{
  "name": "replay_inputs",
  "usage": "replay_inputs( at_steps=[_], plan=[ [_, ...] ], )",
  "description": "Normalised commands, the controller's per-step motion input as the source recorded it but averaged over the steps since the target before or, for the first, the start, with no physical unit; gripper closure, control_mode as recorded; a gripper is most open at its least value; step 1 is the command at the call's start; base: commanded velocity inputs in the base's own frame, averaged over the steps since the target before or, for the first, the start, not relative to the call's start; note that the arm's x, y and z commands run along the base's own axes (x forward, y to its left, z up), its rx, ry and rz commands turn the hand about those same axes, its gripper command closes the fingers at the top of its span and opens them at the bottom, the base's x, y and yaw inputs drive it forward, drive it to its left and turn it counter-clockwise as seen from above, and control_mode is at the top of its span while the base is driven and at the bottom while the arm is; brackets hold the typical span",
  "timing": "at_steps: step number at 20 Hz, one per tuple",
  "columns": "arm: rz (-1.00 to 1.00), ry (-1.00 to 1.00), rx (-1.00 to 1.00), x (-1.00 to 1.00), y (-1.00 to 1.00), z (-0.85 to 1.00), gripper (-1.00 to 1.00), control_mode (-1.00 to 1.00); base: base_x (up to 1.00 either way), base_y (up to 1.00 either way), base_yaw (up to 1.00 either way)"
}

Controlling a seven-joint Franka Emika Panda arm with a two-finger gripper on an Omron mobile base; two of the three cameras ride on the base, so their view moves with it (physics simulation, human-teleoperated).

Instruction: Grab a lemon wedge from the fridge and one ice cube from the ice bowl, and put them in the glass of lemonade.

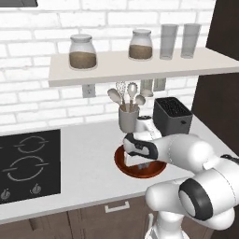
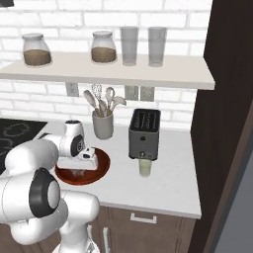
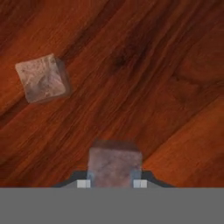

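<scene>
Now | end effector (image 3: 113,180) grips ice cube (image 3: 114,162) | 2nd cube (image 3: 42,78) well apart

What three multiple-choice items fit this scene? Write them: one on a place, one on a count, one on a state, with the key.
1. Where does the glass of lemonade stand?
A. On the shelf
B. On the stove
C. In front of the toaster

2. How many cubes of ice does the hand view show?
A. Two
B. One
C. Four

3. How is the gripper?
A. Wide open in the air
B. Closed on an ice cube in the ice bowl
C. Holding a spoon

Key: 1 C, the glass sits on the counter at the toaster's front; 2 A, one in the gripper, a loose cube beside it; 3 B, its tips flank the cube over the wood.
</scene>
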Motion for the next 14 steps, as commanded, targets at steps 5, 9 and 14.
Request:
replay_inputs(
  at_steps=[5,9,14],
  plan=[
    [0.0,-0.05,0.0,-0.02,0.06,0.8,1.0,-1.0,0.0,0.0,0.0],
    [0.0,-0.07,0.0,-0.12,0.0,0.95,1.0,-1.0,0.0,0.0,0.0],
    [0.0,-0.08,0.02,-0.24,0.02,0.83,1.0,-1.0,0.0,0.0,0.0]
  ],
)
